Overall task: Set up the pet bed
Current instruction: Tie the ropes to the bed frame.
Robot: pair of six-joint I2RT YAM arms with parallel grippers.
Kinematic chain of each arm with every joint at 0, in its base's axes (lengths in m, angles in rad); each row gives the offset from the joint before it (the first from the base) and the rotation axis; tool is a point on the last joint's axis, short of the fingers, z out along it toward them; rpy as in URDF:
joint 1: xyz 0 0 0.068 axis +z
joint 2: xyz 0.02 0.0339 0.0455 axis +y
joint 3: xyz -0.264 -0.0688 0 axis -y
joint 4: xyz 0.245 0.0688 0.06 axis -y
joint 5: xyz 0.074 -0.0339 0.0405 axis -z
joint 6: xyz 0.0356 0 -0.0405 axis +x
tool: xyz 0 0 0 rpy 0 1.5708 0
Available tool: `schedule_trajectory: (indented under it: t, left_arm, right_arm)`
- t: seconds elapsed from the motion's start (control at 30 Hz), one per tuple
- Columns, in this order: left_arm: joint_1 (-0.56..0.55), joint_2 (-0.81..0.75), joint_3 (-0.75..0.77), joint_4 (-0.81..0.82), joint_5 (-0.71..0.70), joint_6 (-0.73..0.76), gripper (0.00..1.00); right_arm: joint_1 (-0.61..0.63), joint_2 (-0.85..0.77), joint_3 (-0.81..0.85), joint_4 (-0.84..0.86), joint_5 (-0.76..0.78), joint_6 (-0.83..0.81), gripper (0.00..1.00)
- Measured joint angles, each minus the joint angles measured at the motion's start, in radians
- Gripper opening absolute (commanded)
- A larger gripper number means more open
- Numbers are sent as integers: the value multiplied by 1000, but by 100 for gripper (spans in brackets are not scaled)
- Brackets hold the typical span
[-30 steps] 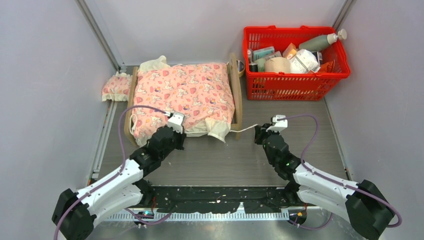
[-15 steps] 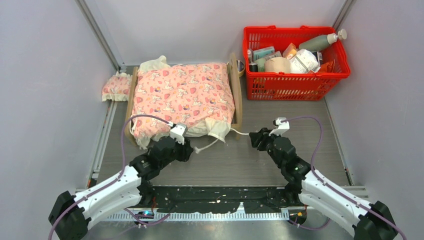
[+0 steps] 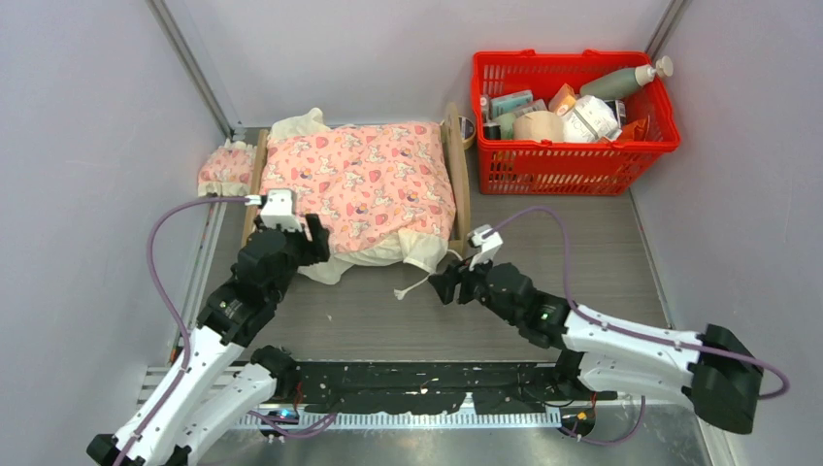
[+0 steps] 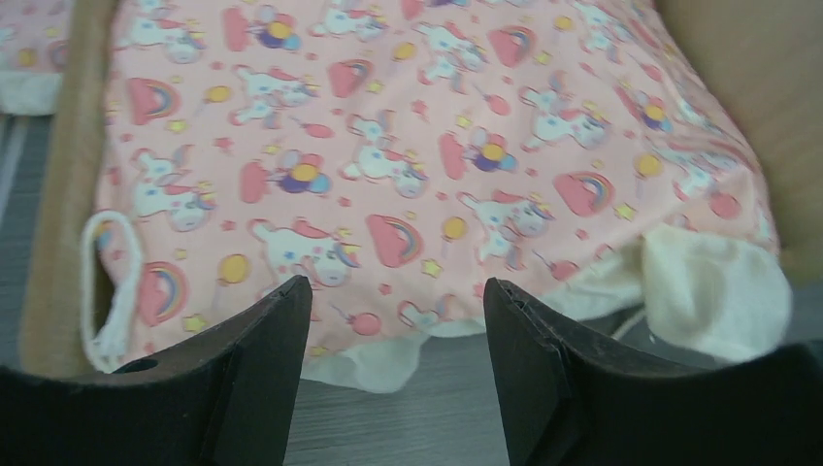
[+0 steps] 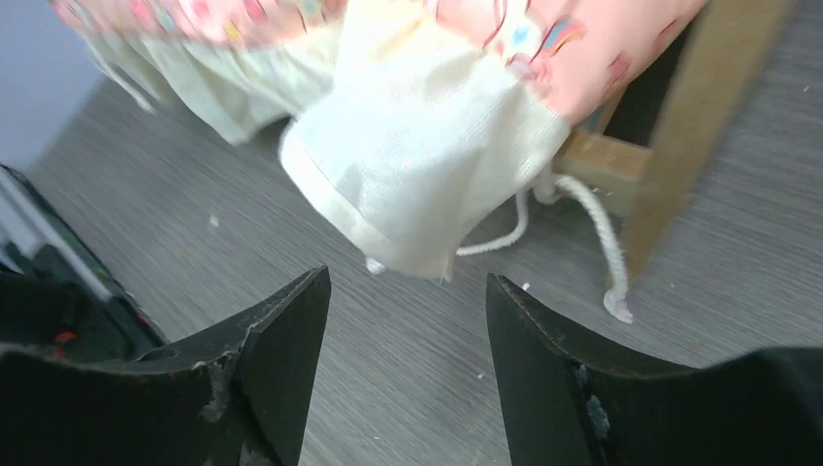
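From above, we see the bed (image 3: pixel 458 194) at the back left of the table (image 3: pixel 582 252), its wooden rails showing on either side of the pink blanket (image 3: pixel 359 180) that covers it. A small pillow (image 3: pixel 225 170) lies just to its left and a red basket (image 3: pixel 573 155) stands to its right. Our left gripper (image 3: pixel 312 241) hovers at the blanket's near left corner, and our right gripper (image 3: pixel 439 287) is near a white cord (image 3: pixel 412 286) on the table. At the left wrist, we find the jaws spread wide and empty, facing the blanket. At the right wrist, the jaws also gape wide with nothing between them, before a cream frill (image 5: pixel 427 146) hanging off the bed's corner.
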Motion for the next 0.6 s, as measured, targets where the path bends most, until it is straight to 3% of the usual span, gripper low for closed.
schedule_trajectory:
  t: [0.13, 0.2, 0.27, 0.3, 0.37, 0.6]
  left_arm:
    - [179, 51, 58, -52, 14, -47, 69]
    - [264, 93, 80, -66, 33, -74, 68]
    - [327, 134, 91, -71, 47, -98, 67]
    - [346, 154, 92, -71, 52, -106, 66]
    - [383, 200, 92, -85, 67, -128, 66]
    - [410, 228, 78, -98, 71, -155, 55]
  right_arm:
    - [55, 195, 15, 60, 38, -46, 67]
    - [75, 263, 29, 64, 77, -60, 61]
    - [97, 324, 63, 41, 143, -72, 38]
    - [105, 339, 79, 24, 175, -76, 15]
    - [119, 346, 101, -3, 256, -80, 6]
    - [127, 125, 5, -30, 452, -82, 5]
